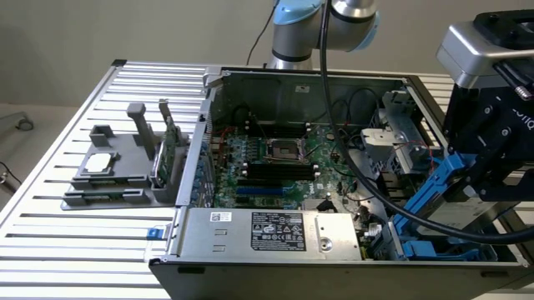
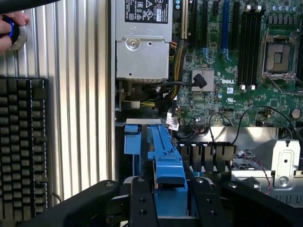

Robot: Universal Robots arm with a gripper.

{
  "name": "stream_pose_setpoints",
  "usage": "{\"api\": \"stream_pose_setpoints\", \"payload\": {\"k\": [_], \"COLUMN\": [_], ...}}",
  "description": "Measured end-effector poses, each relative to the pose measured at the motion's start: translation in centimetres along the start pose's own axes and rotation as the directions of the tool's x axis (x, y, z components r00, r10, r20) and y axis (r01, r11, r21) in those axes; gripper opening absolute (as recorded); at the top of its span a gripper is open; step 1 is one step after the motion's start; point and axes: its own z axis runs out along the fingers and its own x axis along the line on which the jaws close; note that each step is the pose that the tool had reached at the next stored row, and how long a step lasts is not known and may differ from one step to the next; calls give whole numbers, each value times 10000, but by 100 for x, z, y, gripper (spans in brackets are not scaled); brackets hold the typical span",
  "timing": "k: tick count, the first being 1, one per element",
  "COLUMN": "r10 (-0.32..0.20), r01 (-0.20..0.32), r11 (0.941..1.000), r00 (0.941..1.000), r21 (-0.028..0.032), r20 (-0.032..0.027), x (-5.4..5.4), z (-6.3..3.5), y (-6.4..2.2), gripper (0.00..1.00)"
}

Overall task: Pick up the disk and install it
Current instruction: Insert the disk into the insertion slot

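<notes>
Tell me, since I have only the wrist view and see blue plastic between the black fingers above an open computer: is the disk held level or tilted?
Observer: Tilted. In the exterior view the disk slants steeply in the gripper, over the exterior view's right end of the open case.
Operator: Does anything sit outside the case?
Observer: Yes. A grey stand sits on the slatted table at the exterior view's left of the case, with a green card standing upright in it.
</notes>
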Motion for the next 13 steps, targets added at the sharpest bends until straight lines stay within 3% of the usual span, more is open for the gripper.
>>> {"api": "stream_pose_setpoints", "payload": {"k": [13], "r10": [-228], "r01": [228], "r11": [9997], "r00": [9997], "r21": [-9], "r20": [101], "x": [27], "z": [111], "y": [2], "gripper": [33]}}
